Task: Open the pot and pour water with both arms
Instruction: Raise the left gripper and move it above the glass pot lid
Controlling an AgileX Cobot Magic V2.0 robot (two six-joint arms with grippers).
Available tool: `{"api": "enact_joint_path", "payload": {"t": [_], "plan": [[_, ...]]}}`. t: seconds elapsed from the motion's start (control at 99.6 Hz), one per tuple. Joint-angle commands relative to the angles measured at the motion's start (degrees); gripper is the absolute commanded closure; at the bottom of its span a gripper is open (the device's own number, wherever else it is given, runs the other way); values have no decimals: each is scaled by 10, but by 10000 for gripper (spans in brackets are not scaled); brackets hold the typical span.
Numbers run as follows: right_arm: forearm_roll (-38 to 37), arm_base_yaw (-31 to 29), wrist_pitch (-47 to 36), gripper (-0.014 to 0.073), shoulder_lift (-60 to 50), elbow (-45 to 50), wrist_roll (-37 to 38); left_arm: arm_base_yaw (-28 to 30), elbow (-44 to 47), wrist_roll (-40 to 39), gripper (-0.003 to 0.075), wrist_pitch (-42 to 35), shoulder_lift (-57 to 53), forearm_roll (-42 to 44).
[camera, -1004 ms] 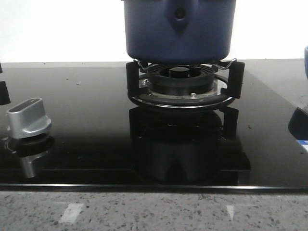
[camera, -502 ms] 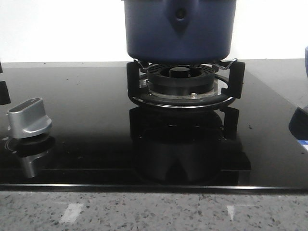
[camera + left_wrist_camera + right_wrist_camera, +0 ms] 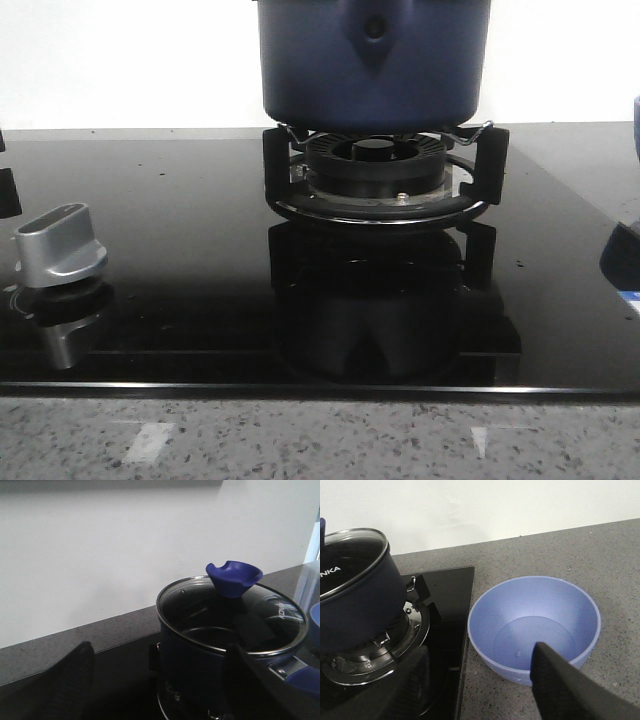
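The dark navy pot (image 3: 372, 62) stands on the gas burner's black support (image 3: 385, 180) at the middle back of the hob. Its glass lid (image 3: 260, 615) with a blue knob (image 3: 234, 578) is on the pot. The pot (image 3: 200, 665) fills the space near my left gripper (image 3: 160, 680), which is open with nothing between its fingers. My right gripper (image 3: 480, 680) is open too, hanging over the edge of the hob between the pot (image 3: 355, 605) and a light-blue bowl (image 3: 535, 625). Neither gripper shows in the front view.
A silver control knob (image 3: 58, 245) sits on the black glass hob (image 3: 200, 300) at the left. The light-blue bowl rests on the grey speckled counter (image 3: 600, 555) to the right of the hob; its edge (image 3: 636, 125) shows at the far right. A white wall stands behind.
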Motion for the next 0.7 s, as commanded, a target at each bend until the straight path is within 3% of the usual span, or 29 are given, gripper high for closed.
{"api": "enact_joint_path", "payload": {"t": [0.0,0.372,0.693], "plan": [[-5,1,-53,190,9,-21,-5,-5,-63,-5,246,3,19,4],[-5,1,-45,191,9,-21,-5,-59,-177,-5,220,23,121,54],[-5,1,-12,191,9,-21,-5,-62,-186,-5,215,10,161,29]]}}
